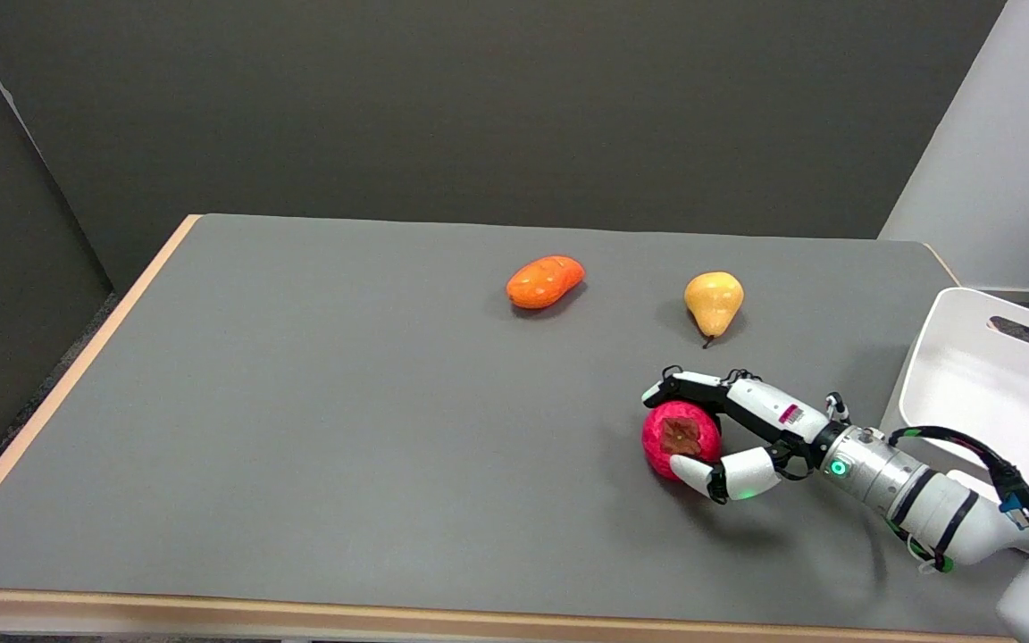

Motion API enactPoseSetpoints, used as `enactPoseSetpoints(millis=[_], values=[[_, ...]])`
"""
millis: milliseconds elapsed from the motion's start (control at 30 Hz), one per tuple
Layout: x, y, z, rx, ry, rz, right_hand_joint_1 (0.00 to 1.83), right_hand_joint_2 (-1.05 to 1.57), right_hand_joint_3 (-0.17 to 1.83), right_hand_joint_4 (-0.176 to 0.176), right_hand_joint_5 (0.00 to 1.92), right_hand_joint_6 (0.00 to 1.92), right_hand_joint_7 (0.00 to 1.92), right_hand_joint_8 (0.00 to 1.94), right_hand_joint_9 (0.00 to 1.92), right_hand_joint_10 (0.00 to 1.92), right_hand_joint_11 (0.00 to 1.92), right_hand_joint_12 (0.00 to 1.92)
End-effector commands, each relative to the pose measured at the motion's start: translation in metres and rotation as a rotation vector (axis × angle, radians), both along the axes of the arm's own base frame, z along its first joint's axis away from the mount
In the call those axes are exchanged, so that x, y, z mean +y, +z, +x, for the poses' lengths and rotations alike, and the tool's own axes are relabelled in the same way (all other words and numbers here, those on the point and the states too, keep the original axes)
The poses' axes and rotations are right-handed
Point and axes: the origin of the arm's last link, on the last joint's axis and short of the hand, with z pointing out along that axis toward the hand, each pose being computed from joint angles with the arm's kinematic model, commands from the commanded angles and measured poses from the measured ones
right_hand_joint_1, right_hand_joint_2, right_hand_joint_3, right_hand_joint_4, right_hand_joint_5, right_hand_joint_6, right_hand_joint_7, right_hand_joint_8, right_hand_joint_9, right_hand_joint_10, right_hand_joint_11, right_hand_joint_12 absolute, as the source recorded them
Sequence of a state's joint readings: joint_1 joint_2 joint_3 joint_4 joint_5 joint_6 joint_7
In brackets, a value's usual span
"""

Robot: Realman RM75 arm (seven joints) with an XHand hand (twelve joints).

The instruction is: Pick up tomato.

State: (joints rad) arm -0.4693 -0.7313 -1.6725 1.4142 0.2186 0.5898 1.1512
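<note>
Here, on the grey table [345, 429], item by item. One tomato [677, 438], red, brownish calyx turned up toward the viewer, lying on the tabletop toward the near right. One right hand [729, 433], black and white, reaching in from the lower right on a white arm [916, 509] with a green light at the wrist. The hand is cupped around the tomato: the fingers [689, 388] lie along its far side and the thumb [715, 473] presses against its near side, so the fruit sits pinched between them. Whether the tomato is clear of the table surface, I cannot tell; its shadow lies directly under it.

One pear [713, 302], yellow, stem pointing toward the near side, lying beyond the hand and apart from it. One orange fruit [545, 281], oval, lying left of the pear, well apart from the tomato.

One white bin [970, 393], at the table's right edge, with a slot handle cut in its far wall. The part of its inside that shows holds nothing visible; the arm and its black cable [1006, 473] cross in front of its near corner.
</note>
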Motion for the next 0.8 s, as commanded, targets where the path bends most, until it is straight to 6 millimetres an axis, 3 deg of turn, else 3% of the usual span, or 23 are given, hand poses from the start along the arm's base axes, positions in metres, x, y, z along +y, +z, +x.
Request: enactPoseSetpoints(millis=[33, 167, 233, 267, 533, 600, 800], values=[[-0.008, 0.001, 0.013, -0.045, 0.059, -0.013, 1.02, 0.74, 0.97, 0.110, 0.45, 0.98, 0.57, 0.67, 0.59, 1.15, 0.67, 1.74], [-0.018, 0.003, 0.037, -0.104, 0.156, -0.023, 1.02, 0.80, 0.94, 0.088, 0.49, 1.11, 0.68, 0.90, 0.69, 1.24, 0.80, 1.91], [-0.024, 0.004, 0.049, -0.126, 0.202, -0.028, 1.12, 1.13, 0.31, -0.031, 0.55, 1.53, 0.79, 1.25, 0.76, 1.26, 0.84, 1.92], [-0.026, 0.005, 0.057, -0.133, 0.226, -0.030, 1.14, 1.19, 0.19, -0.054, 0.56, 1.61, 0.81, 1.32, 0.78, 1.27, 0.85, 1.92], [-0.045, 0.018, 0.128, -0.131, 0.460, -0.057, 1.15, 1.14, 0.29, -0.075, 0.58, 1.53, 0.81, 1.43, 0.79, 1.36, 0.77, 1.92], [-0.049, 0.020, 0.140, -0.125, 0.494, -0.067, 1.17, 1.17, 0.25, -0.173, 0.64, 1.51, 0.69, 1.52, 0.79, 1.42, 0.75, 1.92], [-0.068, 0.036, 0.181, -0.122, 0.603, -0.155, 1.17, 1.17, 0.27, -0.176, 0.63, 1.52, 0.68, 1.54, 0.81, 1.48, 0.72, 1.92]])
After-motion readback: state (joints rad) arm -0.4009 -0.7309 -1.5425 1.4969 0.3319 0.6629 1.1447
